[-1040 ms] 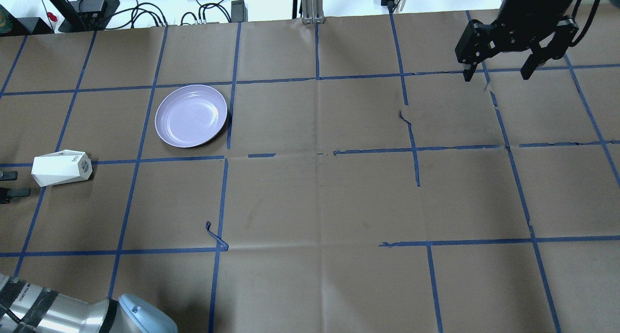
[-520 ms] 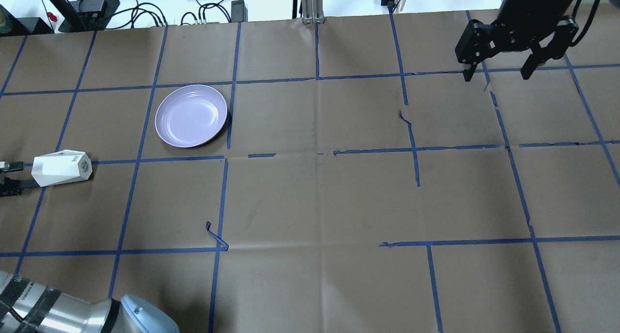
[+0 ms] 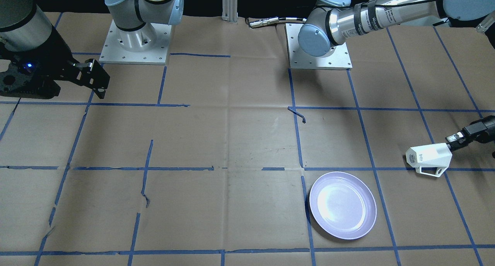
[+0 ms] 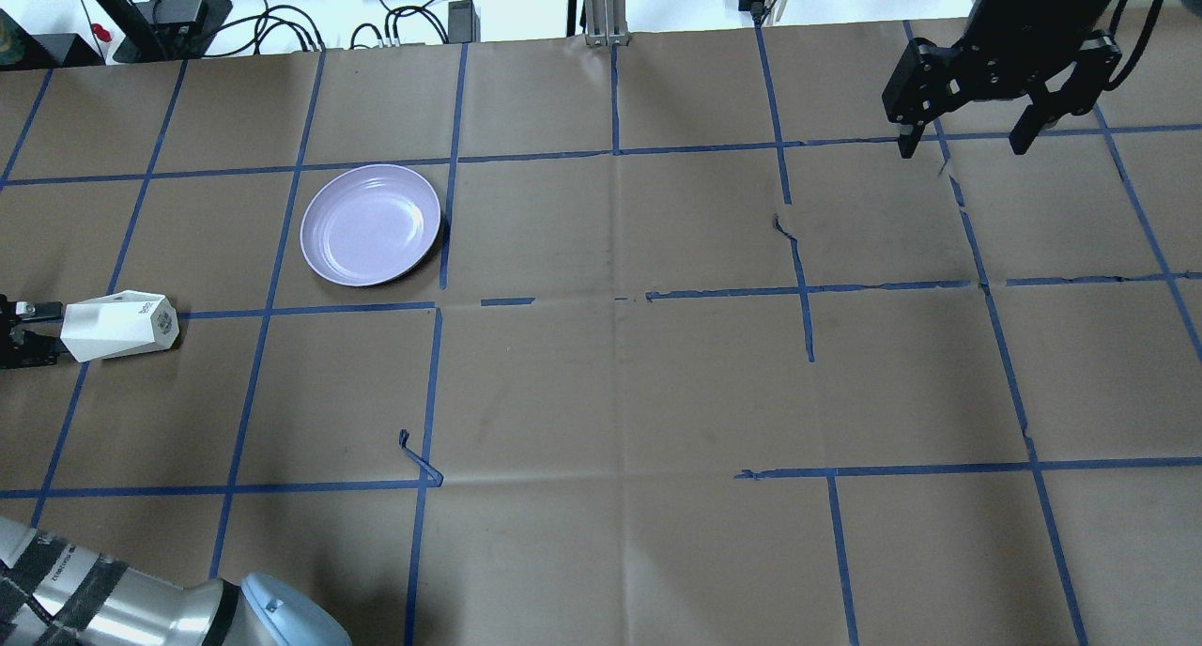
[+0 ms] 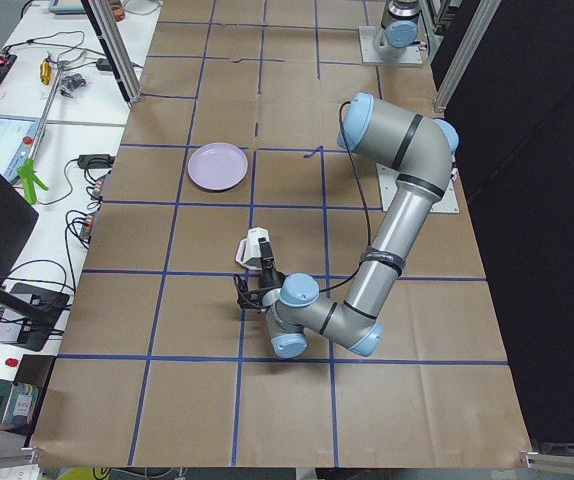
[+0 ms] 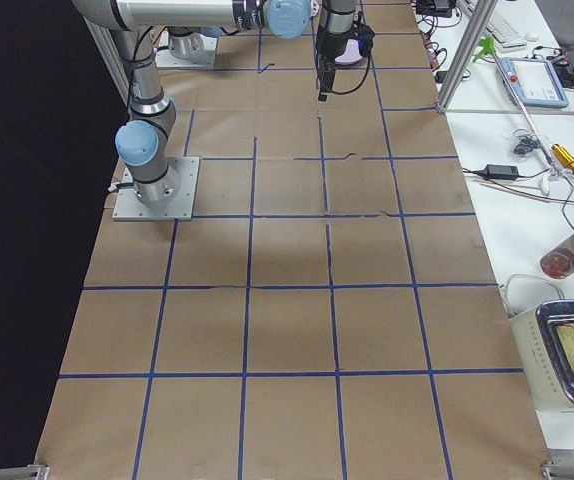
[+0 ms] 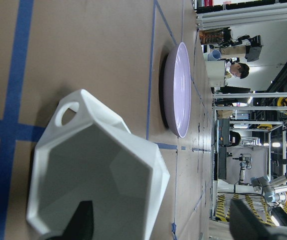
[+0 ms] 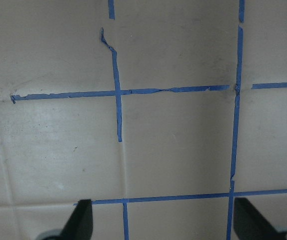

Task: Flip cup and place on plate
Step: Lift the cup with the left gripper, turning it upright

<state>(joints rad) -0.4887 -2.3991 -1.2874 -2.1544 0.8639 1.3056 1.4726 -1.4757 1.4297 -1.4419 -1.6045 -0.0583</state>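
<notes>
Cup (image 4: 117, 325) is lying on its side on the brown-paper counter (image 4: 601, 392), way over at the robot's left edge. Its open mouth is aimed at the left gripper (image 4: 36, 330) and its base points toward the middle. That makes sense for a flip job: with the mouth facing the arm, the robot can come in low and flat and take it by the rim.

The left wrist cam shows the jaws spread. One finger (image 7: 81, 222) sits in front of the hollow and the other (image 7: 248, 222) is outside, past the rim, so one facet of the wall looks lined up between them. Nothing is pinched yet, far as anyone can tell. The handle (image 7: 68, 107) sticks out on the other side, out of the way.

The lavender plate (image 4: 371, 223) sits apart from the cup, farther out and more toward the middle, so this probably needs a lift, a turn and a short carry. The right gripper (image 4: 963, 146) hangs over the far right corner, jaws spread around nothing, likely sitting this one out.
</notes>
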